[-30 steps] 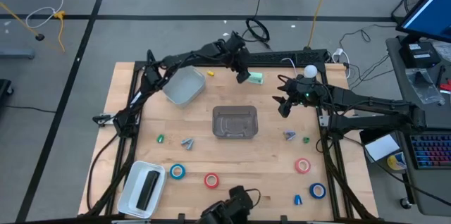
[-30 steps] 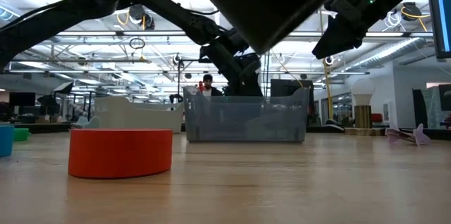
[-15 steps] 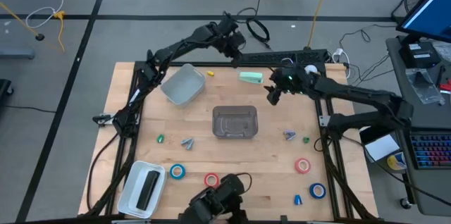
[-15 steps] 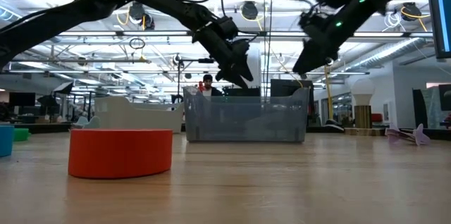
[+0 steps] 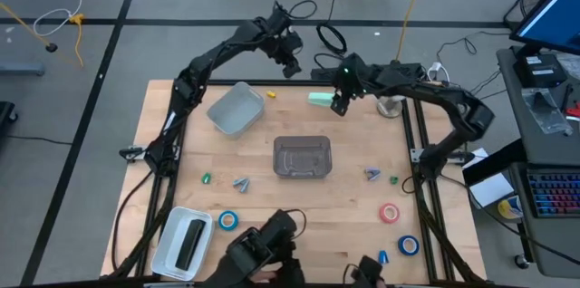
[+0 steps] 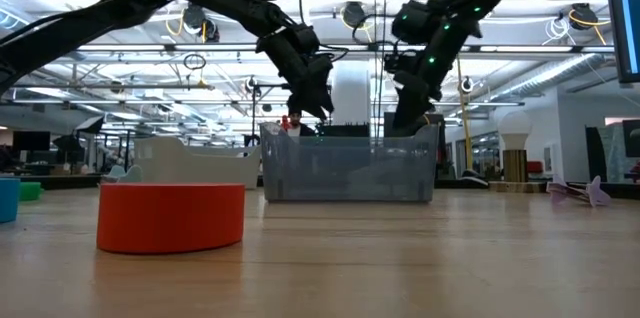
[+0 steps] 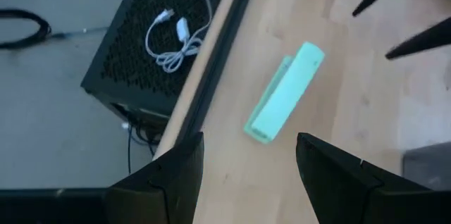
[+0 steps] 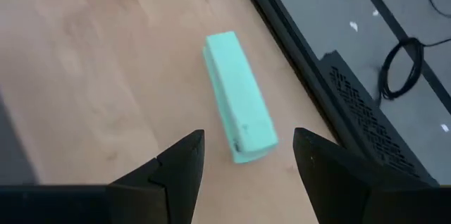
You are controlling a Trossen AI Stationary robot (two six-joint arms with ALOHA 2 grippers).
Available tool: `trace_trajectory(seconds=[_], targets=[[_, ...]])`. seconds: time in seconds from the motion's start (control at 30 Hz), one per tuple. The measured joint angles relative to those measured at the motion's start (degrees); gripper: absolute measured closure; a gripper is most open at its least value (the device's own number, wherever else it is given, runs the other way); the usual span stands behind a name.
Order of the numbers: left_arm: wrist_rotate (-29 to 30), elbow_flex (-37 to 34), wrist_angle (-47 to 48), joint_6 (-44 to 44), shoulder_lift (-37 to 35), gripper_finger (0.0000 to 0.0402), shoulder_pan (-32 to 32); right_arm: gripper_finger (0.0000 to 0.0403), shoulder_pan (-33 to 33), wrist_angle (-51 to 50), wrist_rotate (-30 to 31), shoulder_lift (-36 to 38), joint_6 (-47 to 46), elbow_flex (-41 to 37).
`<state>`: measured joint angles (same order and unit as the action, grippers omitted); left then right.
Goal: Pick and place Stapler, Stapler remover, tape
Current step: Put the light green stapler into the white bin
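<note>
Near the far edge of the table (image 5: 181, 157), the mint-green stapler (image 5: 322, 100) lies flat on the wood, untouched by either arm. Right beside it hangs the right claw (image 5: 339, 105), released, its fingers spread as if lined up to drop over the stapler; that arm seems the one set to take it. Out past the table's far edge, the left claw (image 5: 291, 67) hovers over the floor, also released and empty. Both wrist views show the stapler between their spread fingers, which the low view cannot, since the clear bin (image 6: 348, 163) blocks it. The high view shows the scattered tape rolls, the low view the red tape roll (image 5: 272, 231) among them, and only the high view the black stapler (image 5: 189, 242) already resting in the white tray (image 5: 169, 238).
</note>
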<state>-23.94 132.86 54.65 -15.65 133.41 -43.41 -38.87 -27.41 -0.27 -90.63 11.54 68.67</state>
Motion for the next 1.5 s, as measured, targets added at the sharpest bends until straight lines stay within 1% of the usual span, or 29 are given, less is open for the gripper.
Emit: trace_trajectory(seconds=[0.2, 0.4, 0.8, 0.97, 1.07, 1.27, 1.37, 1.5], targets=[[0.0, 0.0, -0.7, -0.8, -0.5, 0.0179, -1.4, 0.0193, -0.9, -8.6, 0.0, -6.9, 5.4, 8.1], [0.0, 0.0, -0.8, -1.2, -0.5, 0.0179, -2.5, 0.0193, -0.9, -16.1, -0.2, -11.8, 10.0, 12.4], [0.0, 0.0, -1.3, -1.9, -0.5, 0.0179, -2.5, 0.0193, -0.8, -12.7, 0.0, -12.5, 13.8, 12.7], [0.0, 0.0, -1.4, -2.2, -0.5, 0.0179, -2.5, 0.0193, 0.0, -13.1, 0.0, -15.3, 15.2, 12.5], [0.0, 0.0, -1.4, -2.4, -0.5, 0.0179, -2.5, 0.0193, 0.5, -11.1, 0.2, -17.1, 15.9, 12.7], [0.0, 0.0, -1.4, -2.7, -0.5, 0.0179, -2.5, 0.0193, 0.6, -11.5, 1.8, -18.3, 16.1, 12.7], [0.0, 0.0, -1.4, -3.0, -0.5, 0.0179, -2.5, 0.0204, 0.6, -11.5, 1.9, -18.4, 16.2, 12.7], [0.0, 0.0, -1.4, -3.6, -0.5, 0.0179, -2.5, 0.0244, 0.6, -11.4, 2.1, -18.4, 16.2, 12.7]])
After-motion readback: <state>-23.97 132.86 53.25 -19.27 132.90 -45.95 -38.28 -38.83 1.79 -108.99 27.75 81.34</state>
